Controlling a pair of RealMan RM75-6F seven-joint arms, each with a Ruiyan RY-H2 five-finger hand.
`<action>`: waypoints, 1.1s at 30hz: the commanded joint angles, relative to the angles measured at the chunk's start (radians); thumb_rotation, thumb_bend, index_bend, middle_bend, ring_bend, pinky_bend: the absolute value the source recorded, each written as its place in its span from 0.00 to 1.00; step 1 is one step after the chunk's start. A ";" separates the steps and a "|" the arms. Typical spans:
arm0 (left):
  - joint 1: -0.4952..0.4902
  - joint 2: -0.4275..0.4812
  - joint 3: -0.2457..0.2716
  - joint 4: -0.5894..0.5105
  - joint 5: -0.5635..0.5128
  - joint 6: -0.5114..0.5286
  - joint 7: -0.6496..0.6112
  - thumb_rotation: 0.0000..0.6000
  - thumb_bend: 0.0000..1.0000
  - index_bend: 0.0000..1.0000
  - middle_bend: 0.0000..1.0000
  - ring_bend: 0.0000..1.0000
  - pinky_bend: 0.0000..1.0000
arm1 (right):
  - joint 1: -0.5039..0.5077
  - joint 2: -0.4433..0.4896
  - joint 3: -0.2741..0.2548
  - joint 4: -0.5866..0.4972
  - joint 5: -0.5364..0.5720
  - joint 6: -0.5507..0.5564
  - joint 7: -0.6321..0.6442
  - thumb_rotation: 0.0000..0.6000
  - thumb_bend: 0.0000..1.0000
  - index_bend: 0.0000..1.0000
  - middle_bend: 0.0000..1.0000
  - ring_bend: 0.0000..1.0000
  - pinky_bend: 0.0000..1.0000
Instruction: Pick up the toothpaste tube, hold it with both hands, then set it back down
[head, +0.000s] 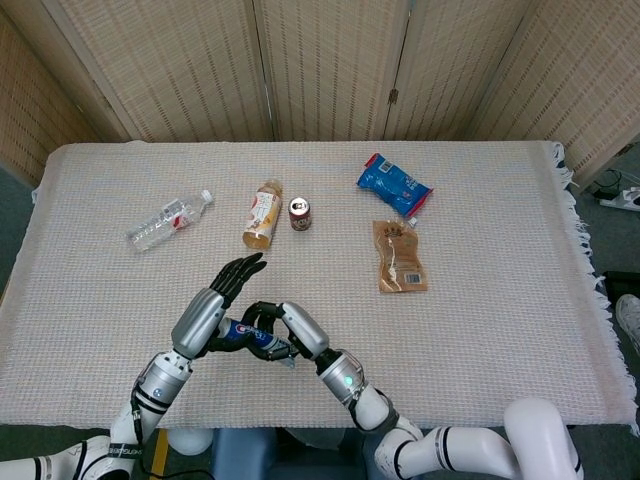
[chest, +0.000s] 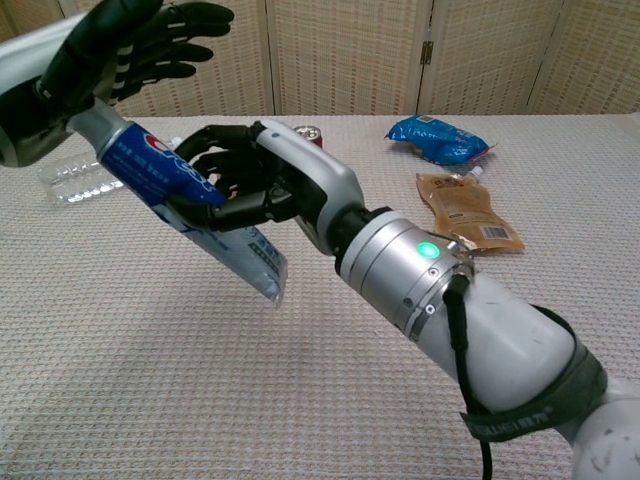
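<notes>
Holding the toothpaste tube (chest: 190, 205) up off the surface (head: 500, 330) near its front edge, you are wrapping your right hand (chest: 250, 180) around the tube's middle, fingers curled over its blue body. The tube is tilting, its cap end rising toward the left and its flat crimped end pointing down and to the right. Your left hand (chest: 115, 50) is meeting the cap end, with the palm against the tube's top while the fingers (chest: 190, 15) are stretching out straight and spread rather than closing around it; whether the thumb is pressing the cap cannot be told. In the head view both hands are sitting close together above the cloth. Farther back, a clear water bottle (head: 168, 220) is lying on its side to the left, a tea bottle (head: 262, 214) is lying just beside a small can (head: 300, 213), and a blue snack bag (head: 394, 184) is resting behind a brown pouch (head: 400, 257).
</notes>
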 joint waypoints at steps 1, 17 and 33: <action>0.003 0.025 -0.002 -0.009 0.000 -0.001 -0.024 0.06 0.14 0.00 0.04 0.00 0.00 | -0.002 0.019 -0.010 0.005 -0.011 -0.006 -0.024 1.00 0.74 0.88 0.74 0.76 0.61; 0.064 0.161 0.038 0.046 0.018 0.034 -0.046 0.06 0.15 0.00 0.03 0.00 0.00 | 0.065 0.193 -0.045 0.053 0.123 -0.247 -0.566 1.00 0.74 0.74 0.59 0.63 0.48; 0.107 0.223 0.050 0.098 -0.042 0.024 -0.008 0.06 0.15 0.00 0.03 0.00 0.00 | 0.045 0.279 -0.066 -0.063 0.184 -0.222 -0.779 1.00 0.74 0.22 0.25 0.32 0.28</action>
